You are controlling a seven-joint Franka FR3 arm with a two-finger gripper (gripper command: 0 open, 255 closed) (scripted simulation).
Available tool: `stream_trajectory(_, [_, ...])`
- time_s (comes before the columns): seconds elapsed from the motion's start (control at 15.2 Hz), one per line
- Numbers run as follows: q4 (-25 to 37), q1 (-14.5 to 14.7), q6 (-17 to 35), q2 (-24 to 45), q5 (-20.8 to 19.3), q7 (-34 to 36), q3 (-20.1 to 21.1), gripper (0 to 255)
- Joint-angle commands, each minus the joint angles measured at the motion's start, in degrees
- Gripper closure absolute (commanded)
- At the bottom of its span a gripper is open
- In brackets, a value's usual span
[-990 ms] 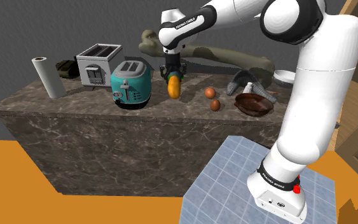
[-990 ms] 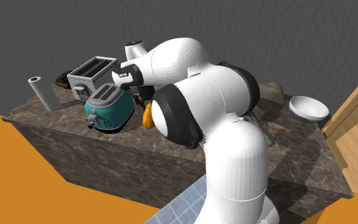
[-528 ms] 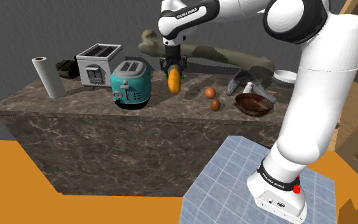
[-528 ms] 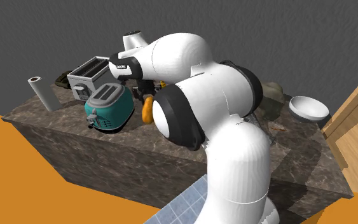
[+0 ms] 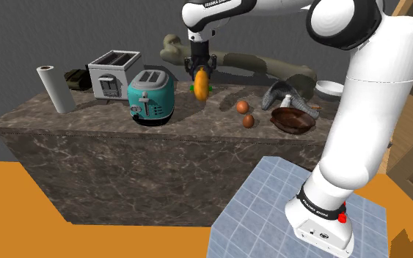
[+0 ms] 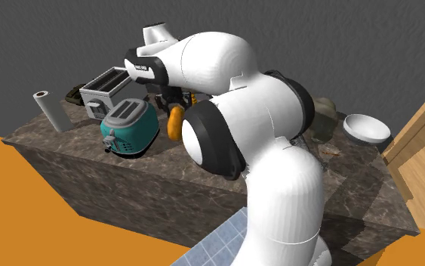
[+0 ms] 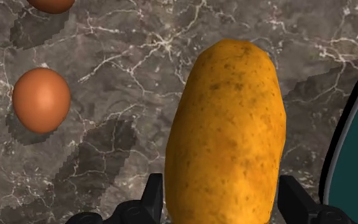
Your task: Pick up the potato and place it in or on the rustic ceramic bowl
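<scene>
My black gripper [image 5: 199, 72] is shut on an orange-brown potato [image 5: 200, 83], which hangs end-down above the dark marble counter [image 5: 94, 121], just right of a teal toaster [image 5: 151, 97] in the shoulder view. In the wrist view the potato [image 7: 225, 133] is clasped between both fingers [image 7: 152, 198]. A dark brown bowl [image 5: 293, 119] sits on the counter well to the shoulder view's right of the gripper. In the second exterior view the potato [image 6: 175, 121] peeks out behind the arm.
Two brown eggs [image 5: 242, 106] [image 5: 248, 120] lie between the potato and the brown bowl. A silver toaster [image 5: 114, 73] and a paper towel roll [image 5: 54, 88] stand to the left. A white bowl [image 5: 329, 89] sits at the back right.
The gripper has risen straight up with the potato in it, from just over the counter to well above it. Nothing else has moved.
</scene>
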Motion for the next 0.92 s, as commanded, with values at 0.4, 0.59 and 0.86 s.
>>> stream_trajectory(0.4, [-7.7, -1.8, 0.0, -8.0, 0.0, -3.1, -1.2, 255])
stream_trajectory(0.59, [-14.4, -3.2, 1.4, -13.4, -0.2, -5.5, -2.4, 255])
stream_trajectory(0.86, [-22.0, -5.0, 2.7, -20.1, -0.8, -8.8, -4.4, 255])
